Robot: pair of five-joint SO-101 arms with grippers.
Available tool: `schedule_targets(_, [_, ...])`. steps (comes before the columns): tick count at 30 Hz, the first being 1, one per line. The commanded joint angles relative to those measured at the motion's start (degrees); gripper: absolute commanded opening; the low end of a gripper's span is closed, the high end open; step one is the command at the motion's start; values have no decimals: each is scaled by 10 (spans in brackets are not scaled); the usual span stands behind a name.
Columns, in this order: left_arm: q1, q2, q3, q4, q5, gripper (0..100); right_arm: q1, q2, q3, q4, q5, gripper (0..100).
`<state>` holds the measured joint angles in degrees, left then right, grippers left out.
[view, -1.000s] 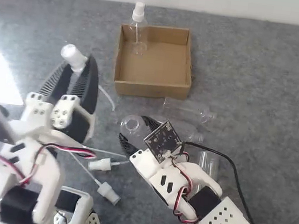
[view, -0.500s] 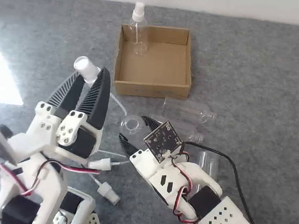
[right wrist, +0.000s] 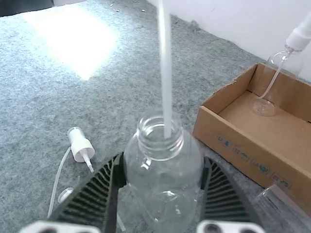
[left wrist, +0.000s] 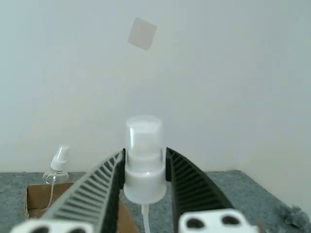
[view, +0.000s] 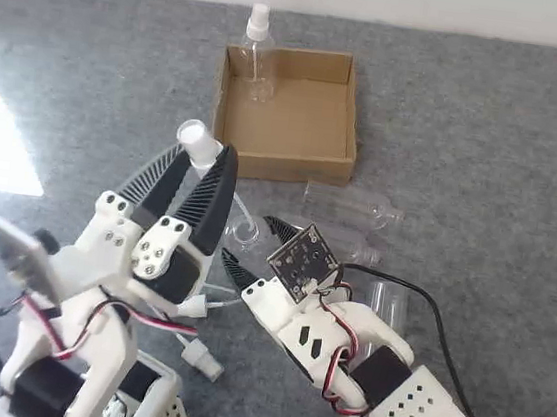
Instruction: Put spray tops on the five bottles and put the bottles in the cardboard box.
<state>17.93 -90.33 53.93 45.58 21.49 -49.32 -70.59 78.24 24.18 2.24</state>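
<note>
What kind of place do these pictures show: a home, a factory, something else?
Probably a small robot test bench, not a factory: a white left arm and right arm at a table covered in grey carpet-like cloth, a bare white wall behind, and a cardboard box and clear bottles as props.

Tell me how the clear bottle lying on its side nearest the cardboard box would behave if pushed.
The lying bottle is round and on its side, so it would probably roll. It looks empty, so likely light and easily knocked away.
</note>
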Motion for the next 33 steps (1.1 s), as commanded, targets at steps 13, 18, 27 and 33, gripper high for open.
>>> schedule_targets(13, [-32,-4,68,-12,-41,12,1,0,-17,-7,14,101])
schedule_targets(18, [-27,-4,94,-12,-61,12,23,-1,-18,-8,14,101])
schedule_targets(27, [2,-3,121,-12,-71,13,24,-1,-18,-5,15,102])
schedule_targets(33, [26,-3,117,16,-95,36,24,-2,-39,46,16,106])
